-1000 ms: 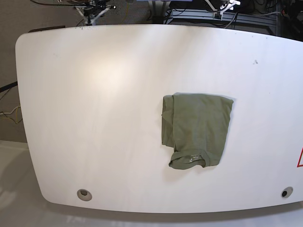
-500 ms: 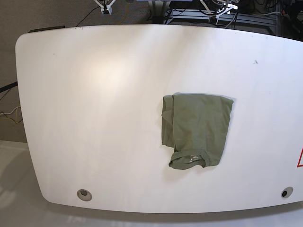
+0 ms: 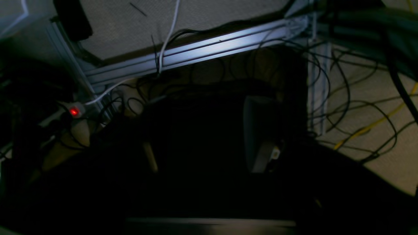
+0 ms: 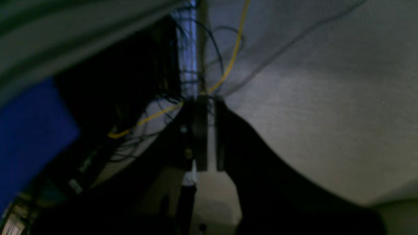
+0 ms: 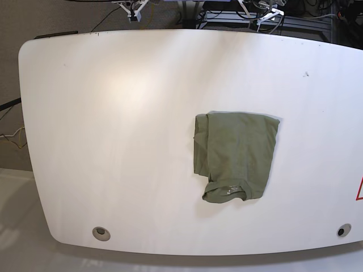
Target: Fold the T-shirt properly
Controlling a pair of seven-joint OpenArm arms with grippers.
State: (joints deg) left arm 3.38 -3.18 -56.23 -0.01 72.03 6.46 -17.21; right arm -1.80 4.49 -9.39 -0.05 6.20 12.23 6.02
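I count one T-shirt [image 5: 235, 156] on one white table [image 5: 113, 141]. The table has two cable holes [image 5: 101, 233]. I see one red light [image 3: 74, 112].

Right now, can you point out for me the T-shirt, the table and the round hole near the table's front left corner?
T-shirt [image 5: 238, 150]: base view, middle of the folded green cloth.
Table [image 5: 113, 113]: base view, bare white top, left of the shirt.
Round hole [image 5: 101, 232]: base view, centre of the grey opening.

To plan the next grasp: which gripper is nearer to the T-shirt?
Probably left. The left gripper is past the table's far edge, almost straight behind the T-shirt; the right gripper is further sideways along that edge.
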